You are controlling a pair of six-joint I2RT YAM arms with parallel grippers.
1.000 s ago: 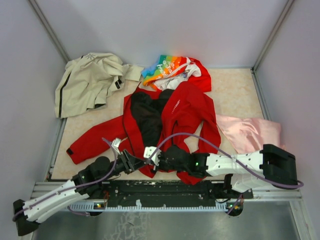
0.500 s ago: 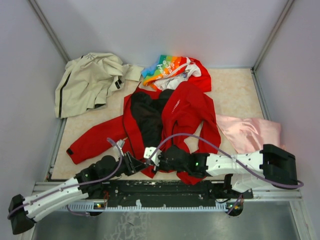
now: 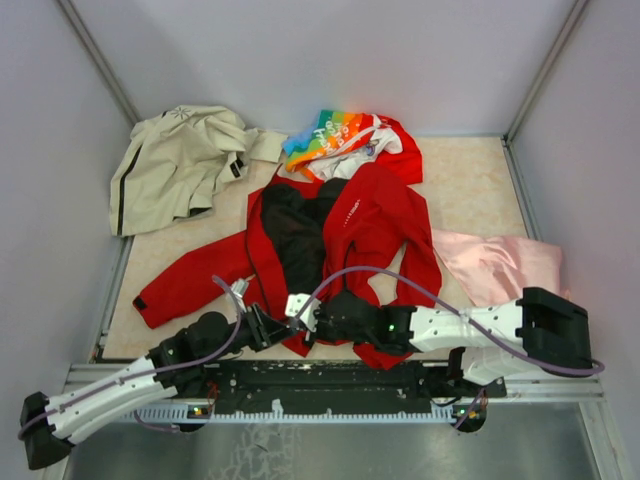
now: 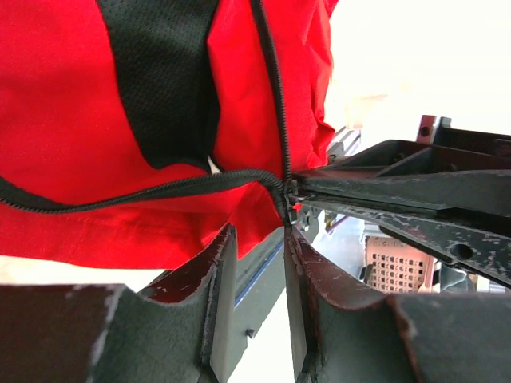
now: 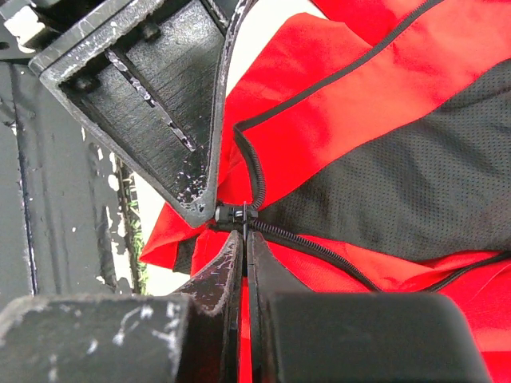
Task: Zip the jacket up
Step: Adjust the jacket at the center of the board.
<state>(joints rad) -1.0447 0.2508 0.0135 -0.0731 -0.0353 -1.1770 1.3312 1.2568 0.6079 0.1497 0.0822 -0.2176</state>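
Note:
The bright red jacket (image 3: 370, 215) lies open mid-table with its black lining up. Both grippers meet at its bottom hem by the near edge. My right gripper (image 3: 298, 318) (image 5: 243, 235) is shut on the thin black pull of the zipper slider (image 5: 235, 214), where the two tooth lines join. My left gripper (image 3: 268, 328) (image 4: 259, 235) stands just below that slider (image 4: 291, 195); its jaws are apart, and the zipper teeth and the hem corner of the jacket (image 4: 80, 120) dip toward the gap. One left finger (image 5: 160, 104) touches the slider from the side.
A beige jacket (image 3: 180, 160) lies at the back left. A rainbow-and-white garment (image 3: 335, 135) sits above the red collar. Pink cloth (image 3: 500, 265) lies at the right. The metal base rail (image 3: 330, 385) runs under both grippers, and grey walls enclose the table.
My left gripper has moved down slightly, still beside the hem and the right gripper, and its jaws have narrowed somewhat. The right gripper has kept its hold and place.

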